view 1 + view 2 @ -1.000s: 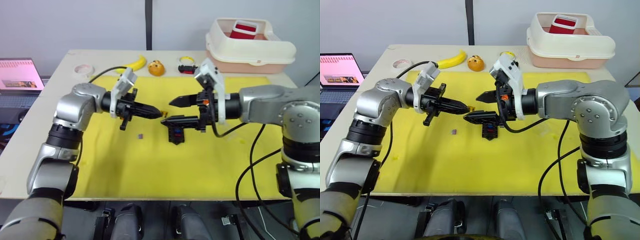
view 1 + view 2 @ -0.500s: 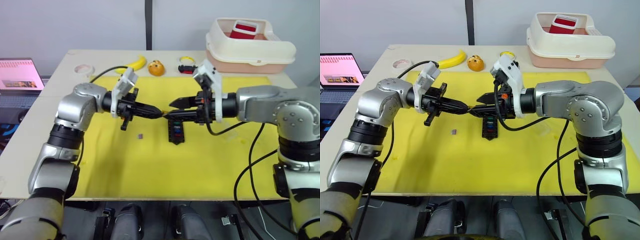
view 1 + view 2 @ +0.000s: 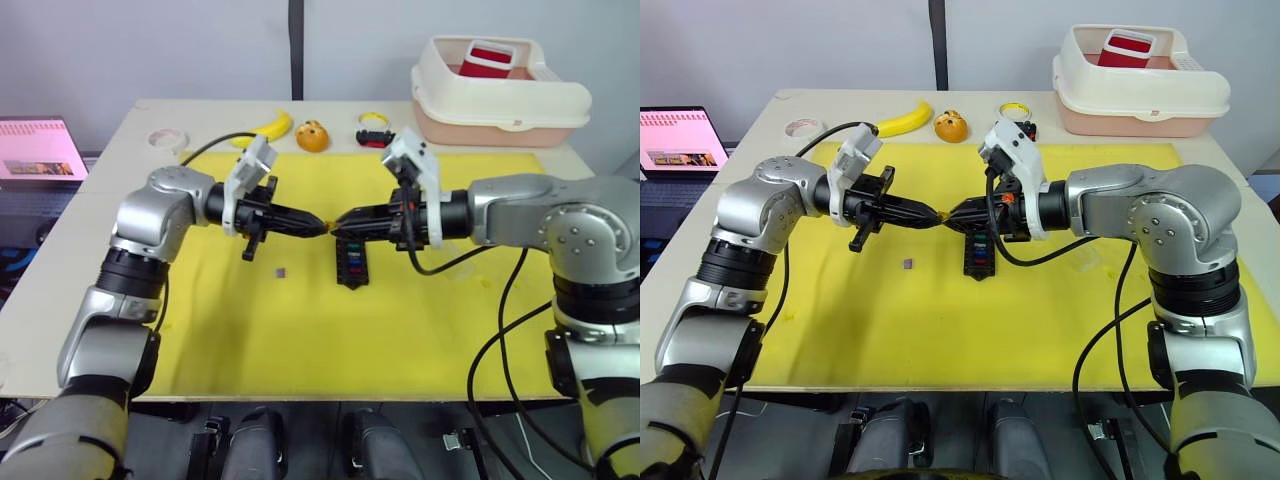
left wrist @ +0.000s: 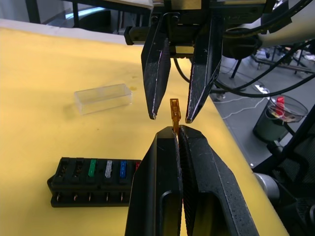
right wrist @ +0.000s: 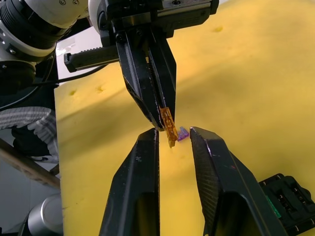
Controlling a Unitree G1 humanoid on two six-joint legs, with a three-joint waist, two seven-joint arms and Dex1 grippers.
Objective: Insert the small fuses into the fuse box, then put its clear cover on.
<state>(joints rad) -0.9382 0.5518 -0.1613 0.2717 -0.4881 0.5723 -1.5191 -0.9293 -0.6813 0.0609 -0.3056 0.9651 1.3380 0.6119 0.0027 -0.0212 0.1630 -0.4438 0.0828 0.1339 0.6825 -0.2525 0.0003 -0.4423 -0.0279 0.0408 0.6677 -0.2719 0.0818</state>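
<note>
My left gripper [image 3: 320,228] hovers over the yellow mat, shut on a thin amber fuse [image 4: 174,109] that sticks out past its tips. My right gripper [image 3: 340,221] faces it tip to tip. Its two fingers [image 5: 147,147] stand on either side of that fuse [image 5: 168,125], open, with small gaps showing. The black fuse box [image 3: 350,262] lies on the mat just below the right gripper, with several coloured fuses in its slots [image 4: 93,179]. A purple fuse [image 3: 281,271] lies loose on the mat left of the box. The clear cover [image 4: 103,97] rests on the mat right of the box.
The yellow mat [image 3: 300,340] covers most of the table. Along the back edge lie a tape roll [image 3: 167,138], a banana [image 3: 268,127], an orange toy [image 3: 313,135] and a small yellow-black item [image 3: 374,130]. A cream lidded bin [image 3: 500,95] stands back right, a laptop [image 3: 38,148] far left.
The right gripper's wide-open fingers have narrowed and shifted left to bracket the amber fuse at the left gripper's tip. The left gripper has stayed put, shut on the fuse.
</note>
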